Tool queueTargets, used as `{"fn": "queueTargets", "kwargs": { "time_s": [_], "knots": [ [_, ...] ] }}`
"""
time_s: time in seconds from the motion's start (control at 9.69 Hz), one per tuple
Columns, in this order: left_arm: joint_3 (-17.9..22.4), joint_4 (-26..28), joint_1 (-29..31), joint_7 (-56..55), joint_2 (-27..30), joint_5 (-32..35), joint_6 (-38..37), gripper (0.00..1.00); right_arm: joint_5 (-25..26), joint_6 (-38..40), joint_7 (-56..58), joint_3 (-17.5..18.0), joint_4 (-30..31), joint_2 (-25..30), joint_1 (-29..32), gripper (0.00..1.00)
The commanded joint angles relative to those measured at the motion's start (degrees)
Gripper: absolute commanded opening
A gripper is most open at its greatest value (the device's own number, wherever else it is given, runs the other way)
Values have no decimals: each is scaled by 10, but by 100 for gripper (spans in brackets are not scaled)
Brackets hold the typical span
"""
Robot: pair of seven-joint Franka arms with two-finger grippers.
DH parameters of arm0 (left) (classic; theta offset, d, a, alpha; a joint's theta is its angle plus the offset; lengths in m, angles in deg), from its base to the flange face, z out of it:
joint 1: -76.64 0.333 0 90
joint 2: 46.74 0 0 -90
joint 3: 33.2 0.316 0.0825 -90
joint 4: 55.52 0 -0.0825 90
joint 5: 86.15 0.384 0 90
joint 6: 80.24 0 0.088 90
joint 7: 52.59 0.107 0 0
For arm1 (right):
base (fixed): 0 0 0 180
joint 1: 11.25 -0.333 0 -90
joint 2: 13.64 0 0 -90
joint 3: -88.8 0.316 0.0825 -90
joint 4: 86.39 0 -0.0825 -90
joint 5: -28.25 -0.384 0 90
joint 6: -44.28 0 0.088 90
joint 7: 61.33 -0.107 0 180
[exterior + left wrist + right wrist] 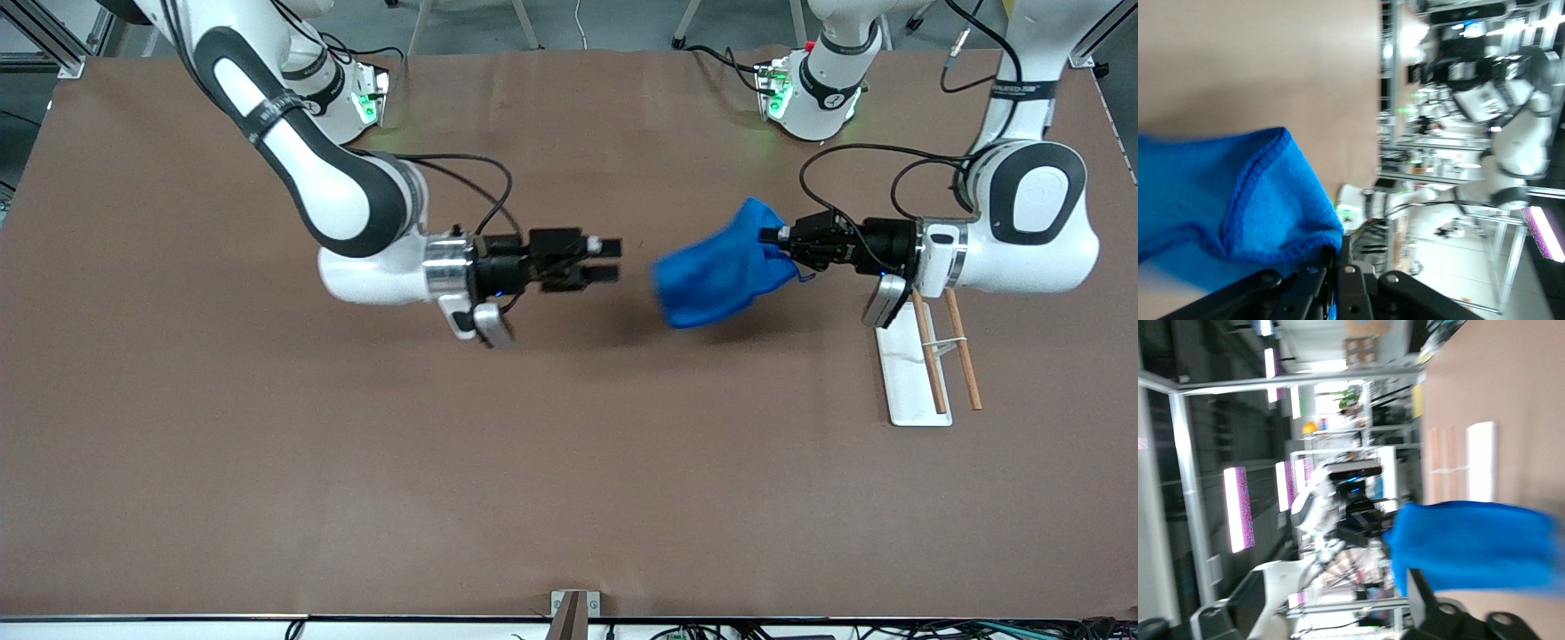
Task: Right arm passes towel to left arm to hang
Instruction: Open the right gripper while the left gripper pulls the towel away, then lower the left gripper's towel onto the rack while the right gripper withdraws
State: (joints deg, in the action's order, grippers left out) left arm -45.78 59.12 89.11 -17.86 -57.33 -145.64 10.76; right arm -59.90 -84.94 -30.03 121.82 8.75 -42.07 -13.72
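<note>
You are carrying the towel [722, 265] in the air over the table's middle, the left gripper [772, 236] clamped on its bunched corner. The right gripper [608, 260], jaws apart and empty, is hanging level beside it. Swing toward the white-based rack [909, 373] under the left wrist, keeping the cloth off the table. The rack's rods are lying partly hidden; the towel's loop is not showing clearly.

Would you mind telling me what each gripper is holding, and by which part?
The left gripper holds the blue towel by a bunched edge, above the table. The right gripper is open and holds nothing.
</note>
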Motion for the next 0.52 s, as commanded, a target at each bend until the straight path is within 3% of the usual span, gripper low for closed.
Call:
{"fn": "queueTargets", "kwargs": {
  "time_s": [0.0, 0.41],
  "knots": [
    [-4, -74, -1, -51, -49, 123, 32, 0, 128, -3, -51, -72, 23, 50, 1, 100],
    [13, -172, -10, -130, -87, 381, 51, 0, 566, 4, -279, -189, 22, 107, 1, 100]
  ]
}}
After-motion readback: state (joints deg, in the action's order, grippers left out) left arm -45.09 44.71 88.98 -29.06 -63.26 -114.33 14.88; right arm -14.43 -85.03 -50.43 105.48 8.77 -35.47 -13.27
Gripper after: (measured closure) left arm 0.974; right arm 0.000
